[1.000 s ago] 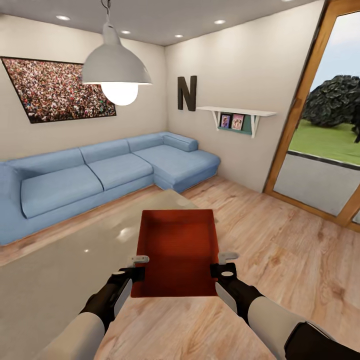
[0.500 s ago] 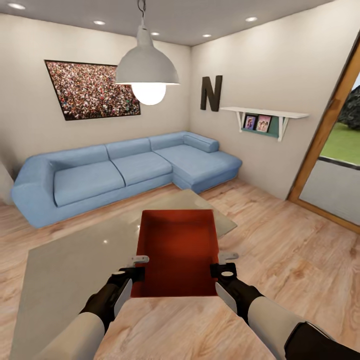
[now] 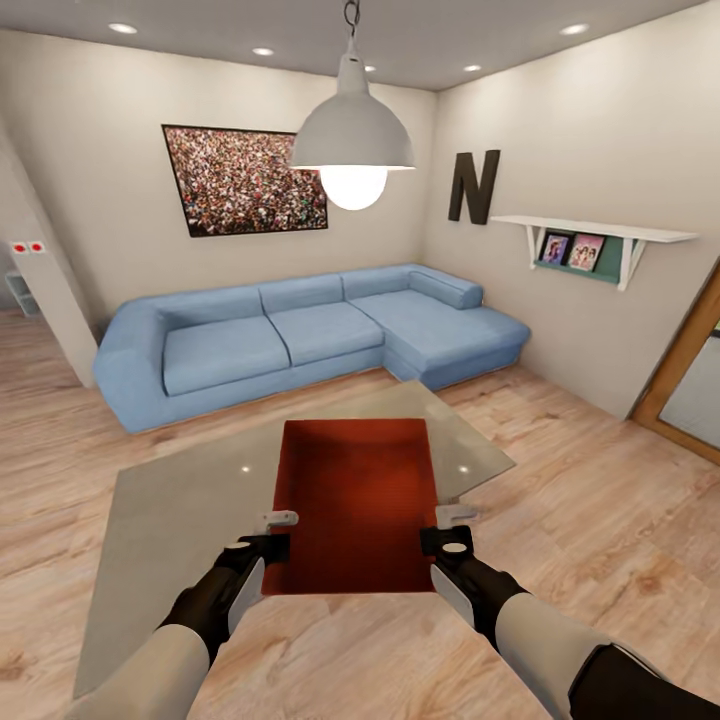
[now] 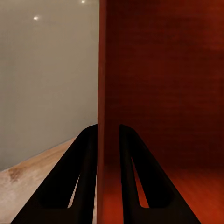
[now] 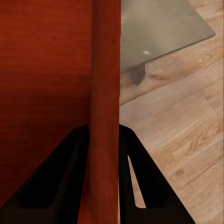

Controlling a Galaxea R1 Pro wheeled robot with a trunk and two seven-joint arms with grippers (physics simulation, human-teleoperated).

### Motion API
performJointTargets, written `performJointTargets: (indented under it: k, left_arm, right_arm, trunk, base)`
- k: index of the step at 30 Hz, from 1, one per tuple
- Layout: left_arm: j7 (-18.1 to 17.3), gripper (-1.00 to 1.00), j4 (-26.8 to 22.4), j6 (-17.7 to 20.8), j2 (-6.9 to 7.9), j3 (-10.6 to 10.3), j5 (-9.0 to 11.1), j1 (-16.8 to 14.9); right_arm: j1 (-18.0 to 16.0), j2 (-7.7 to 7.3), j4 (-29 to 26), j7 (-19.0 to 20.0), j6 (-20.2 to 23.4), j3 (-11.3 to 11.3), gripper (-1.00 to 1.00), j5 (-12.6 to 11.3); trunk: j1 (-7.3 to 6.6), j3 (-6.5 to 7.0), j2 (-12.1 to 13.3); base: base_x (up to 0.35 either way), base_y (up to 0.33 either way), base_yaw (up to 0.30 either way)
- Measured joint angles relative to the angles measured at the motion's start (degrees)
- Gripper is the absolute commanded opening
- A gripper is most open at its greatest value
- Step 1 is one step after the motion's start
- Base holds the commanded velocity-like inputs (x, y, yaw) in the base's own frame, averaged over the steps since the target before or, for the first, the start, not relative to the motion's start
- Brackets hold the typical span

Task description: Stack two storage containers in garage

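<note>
Head view: we observe the living room, with its light wood plank floor running from 3 o'clock round to 9 o'clock. We record a blue corner sofa against the far walls at 12 o'clock, and a glass coffee table between it and us, toward 10 o'clock. A white pendant lamp hangs at 12 o'clock; a framed picture is at 11 o'clock, a letter N and a white shelf at 1 to 2 o'clock. One storage container, orange-red and open-topped, is held level at 6 o'clock above the table's near edge. Our left gripper is clamped on its left wall, one finger inside and one outside, as the left wrist view confirms; our right gripper is likewise closed on the right wall.
</note>
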Motion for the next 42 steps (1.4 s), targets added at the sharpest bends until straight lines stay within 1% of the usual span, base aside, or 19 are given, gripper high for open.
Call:
performJointTargets:
  k: [42]
  left_arm:
    - [0.0, -1.0, 0.0, 0.0, -0.01, 0.0, 0.0, 0.0]
  right_arm:
    - [0.0, -0.02, 0.0, 0.0, 0.0, 0.0, -1.0, 0.0]
  trunk:
    - [0.0, 0.0, 0.0]
  base:
    - [0.0, 0.0, 0.282]
